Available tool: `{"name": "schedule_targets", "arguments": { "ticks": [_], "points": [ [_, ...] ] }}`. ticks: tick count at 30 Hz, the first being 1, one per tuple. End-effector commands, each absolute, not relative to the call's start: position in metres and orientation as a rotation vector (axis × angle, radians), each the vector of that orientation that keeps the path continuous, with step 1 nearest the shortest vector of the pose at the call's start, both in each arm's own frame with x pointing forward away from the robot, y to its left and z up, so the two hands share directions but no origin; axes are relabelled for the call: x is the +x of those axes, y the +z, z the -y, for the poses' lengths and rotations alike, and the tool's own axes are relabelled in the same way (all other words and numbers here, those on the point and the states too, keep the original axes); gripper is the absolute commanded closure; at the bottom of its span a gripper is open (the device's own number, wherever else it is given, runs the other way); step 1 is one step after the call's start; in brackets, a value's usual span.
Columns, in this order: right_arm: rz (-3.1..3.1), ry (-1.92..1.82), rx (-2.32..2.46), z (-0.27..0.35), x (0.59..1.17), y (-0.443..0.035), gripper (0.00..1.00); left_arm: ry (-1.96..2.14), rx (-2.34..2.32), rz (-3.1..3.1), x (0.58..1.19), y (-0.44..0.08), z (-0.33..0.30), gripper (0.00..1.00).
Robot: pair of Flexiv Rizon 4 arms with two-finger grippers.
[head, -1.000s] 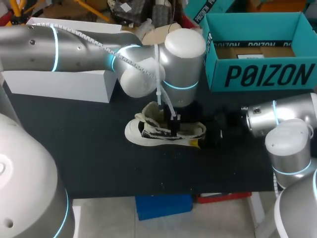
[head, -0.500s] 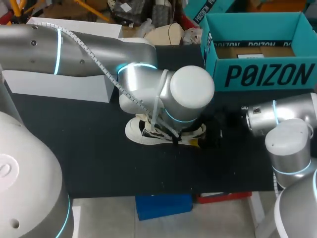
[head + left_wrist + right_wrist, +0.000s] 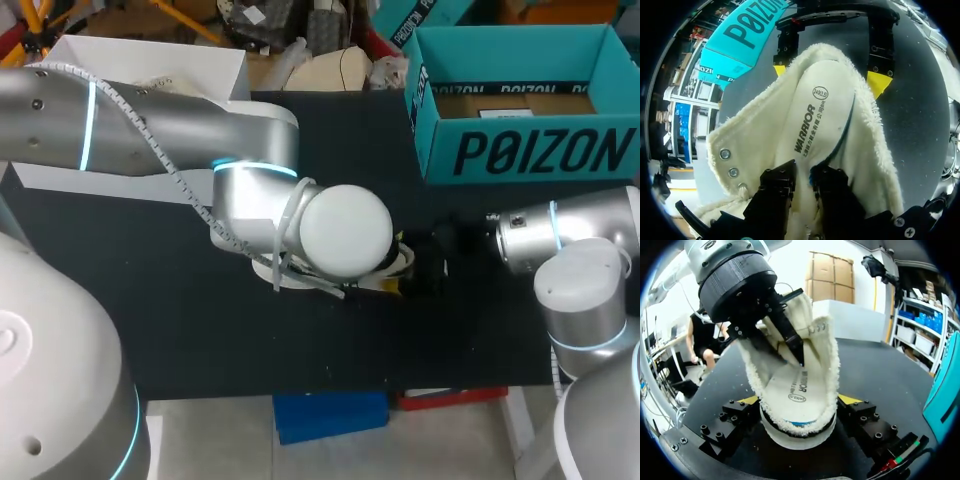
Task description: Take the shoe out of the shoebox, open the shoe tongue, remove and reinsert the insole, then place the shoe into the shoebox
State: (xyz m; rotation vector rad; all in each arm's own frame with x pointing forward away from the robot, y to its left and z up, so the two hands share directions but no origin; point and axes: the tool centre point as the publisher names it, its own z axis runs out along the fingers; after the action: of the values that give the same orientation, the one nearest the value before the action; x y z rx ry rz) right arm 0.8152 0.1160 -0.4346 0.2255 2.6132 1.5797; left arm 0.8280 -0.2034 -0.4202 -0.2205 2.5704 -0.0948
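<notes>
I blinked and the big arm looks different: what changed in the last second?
The left arm tipped its wrist down from behind the shoe toward the near edge of the table, now hiding most of the shoe from above. The left gripper stayed in the shoe, pinching the insole. The shoe, the right gripper clamped around it and the teal shoebox did not move.

Big black block capitals run across the front wall of the teal shoebox (image 3: 530,150), and smaller ones line its inner back wall. The cream insole (image 3: 815,125) inside the shoe (image 3: 740,150) carries a black lengthwise wordmark, with a circled size figure beside it.
</notes>
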Motion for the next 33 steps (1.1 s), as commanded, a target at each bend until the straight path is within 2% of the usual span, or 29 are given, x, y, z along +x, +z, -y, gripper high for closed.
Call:
{"name": "schedule_targets", "arguments": {
  "ticks": [1,3,17,33],
  "points": [
    [-2.615,1.579,0.228,-0.116,0.813,-0.436,1.00,-0.141,-0.212,-2.587,0.857,-0.453,0.199,0.91],
    [-2.615,1.579,0.228,-0.116,0.813,-0.436,1.00,-0.142,-0.218,-2.621,0.857,-0.453,0.201,1.00],
    [-2.615,1.579,0.228,-0.116,0.813,-0.436,1.00,-0.251,-0.175,-2.934,0.848,-0.424,0.202,1.00],
    [-2.615,1.579,0.228,-0.116,0.813,-0.436,1.00,-0.393,-0.089,-2.993,0.827,-0.381,0.205,1.00]
  ]
}}
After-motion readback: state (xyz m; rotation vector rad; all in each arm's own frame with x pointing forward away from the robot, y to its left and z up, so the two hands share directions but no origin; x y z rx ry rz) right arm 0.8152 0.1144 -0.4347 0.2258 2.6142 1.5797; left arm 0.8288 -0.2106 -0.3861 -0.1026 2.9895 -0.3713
